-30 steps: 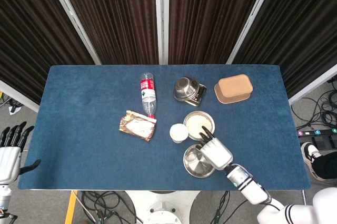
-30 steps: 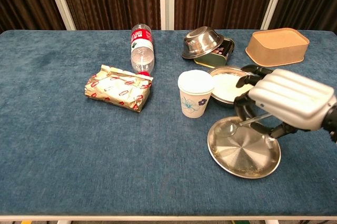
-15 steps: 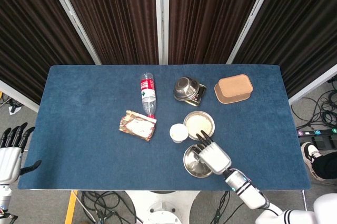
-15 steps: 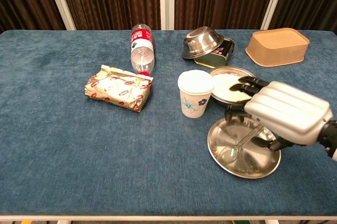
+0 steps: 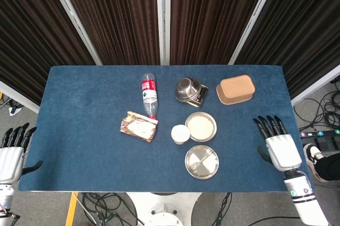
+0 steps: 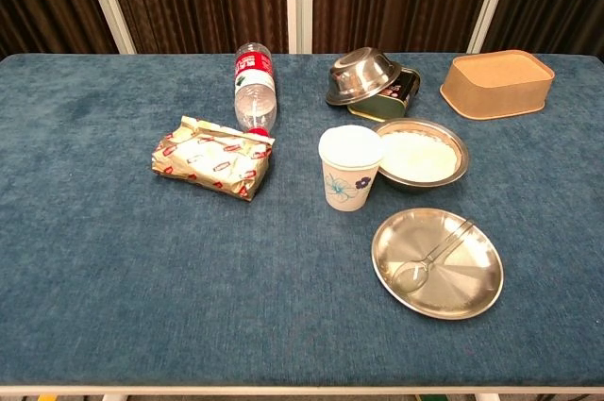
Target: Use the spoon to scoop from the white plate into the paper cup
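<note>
The clear plastic spoon lies loose in the flat steel plate, bowl end toward the front left. Behind it stands the dish of white grains, also seen from the head as the dish. The flowered paper cup stands upright just left of that dish. My right hand hovers near the table's right edge, fingers spread and holding nothing, well right of the flat plate. My left hand hangs off the table's left edge, fingers apart and holding nothing. Neither hand shows in the chest view.
A water bottle lies on its side at the back, with a gold snack packet in front of it. An upturned steel bowl leans on a dark tin. A tan container sits at the back right.
My right hand has let the spoon go into the flat steel plate and drawn back to the right, out of the chest view. The left hand has stayed put.
</note>
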You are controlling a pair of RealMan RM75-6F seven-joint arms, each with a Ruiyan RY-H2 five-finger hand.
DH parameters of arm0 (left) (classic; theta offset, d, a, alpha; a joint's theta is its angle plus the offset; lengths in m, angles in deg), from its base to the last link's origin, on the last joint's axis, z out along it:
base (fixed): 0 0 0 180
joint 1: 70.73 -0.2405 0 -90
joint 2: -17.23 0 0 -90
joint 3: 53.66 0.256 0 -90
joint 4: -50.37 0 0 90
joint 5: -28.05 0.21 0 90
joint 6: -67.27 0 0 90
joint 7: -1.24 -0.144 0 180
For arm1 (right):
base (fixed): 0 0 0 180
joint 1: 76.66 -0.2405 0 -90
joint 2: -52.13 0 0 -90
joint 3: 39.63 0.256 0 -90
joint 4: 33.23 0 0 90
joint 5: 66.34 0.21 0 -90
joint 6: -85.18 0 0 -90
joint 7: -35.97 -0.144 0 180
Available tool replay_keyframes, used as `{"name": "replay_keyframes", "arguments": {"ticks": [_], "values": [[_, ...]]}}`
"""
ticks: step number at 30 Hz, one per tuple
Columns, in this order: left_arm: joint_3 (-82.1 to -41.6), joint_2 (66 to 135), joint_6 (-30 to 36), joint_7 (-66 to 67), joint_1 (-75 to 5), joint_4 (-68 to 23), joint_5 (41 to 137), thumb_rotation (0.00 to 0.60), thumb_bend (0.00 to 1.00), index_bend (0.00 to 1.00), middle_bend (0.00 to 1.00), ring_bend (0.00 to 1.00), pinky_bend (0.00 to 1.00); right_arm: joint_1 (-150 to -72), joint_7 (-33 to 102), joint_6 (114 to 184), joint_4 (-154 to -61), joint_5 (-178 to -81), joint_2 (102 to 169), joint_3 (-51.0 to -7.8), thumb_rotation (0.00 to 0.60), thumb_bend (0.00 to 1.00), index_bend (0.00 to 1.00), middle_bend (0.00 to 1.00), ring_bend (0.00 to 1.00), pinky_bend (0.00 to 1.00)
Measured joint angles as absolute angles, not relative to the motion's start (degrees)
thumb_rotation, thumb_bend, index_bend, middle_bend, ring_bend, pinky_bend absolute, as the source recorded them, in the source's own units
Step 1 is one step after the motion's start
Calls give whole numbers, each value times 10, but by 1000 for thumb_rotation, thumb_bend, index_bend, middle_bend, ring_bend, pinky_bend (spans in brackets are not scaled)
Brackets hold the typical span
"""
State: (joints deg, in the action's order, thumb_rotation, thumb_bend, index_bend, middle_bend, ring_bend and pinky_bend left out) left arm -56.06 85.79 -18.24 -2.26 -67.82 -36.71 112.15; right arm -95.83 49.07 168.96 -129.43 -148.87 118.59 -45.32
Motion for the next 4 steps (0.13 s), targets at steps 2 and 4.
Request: {"name": "replay_keyframes", "arguments": {"ticks": [2,4], "values": [[-561,858,-180,-26,-677,-371,1120,600,0,167,144,96,45,-943,449,1697,-1300,-1488,1167,-455,600,280,1,43,0,0],[-561,858,-179,-29,-676,-375,1119,600,0,167,144,96,45,-925,403,1710,-1302,-1491,1147,-455,600,281,1,44,0,0]]}}
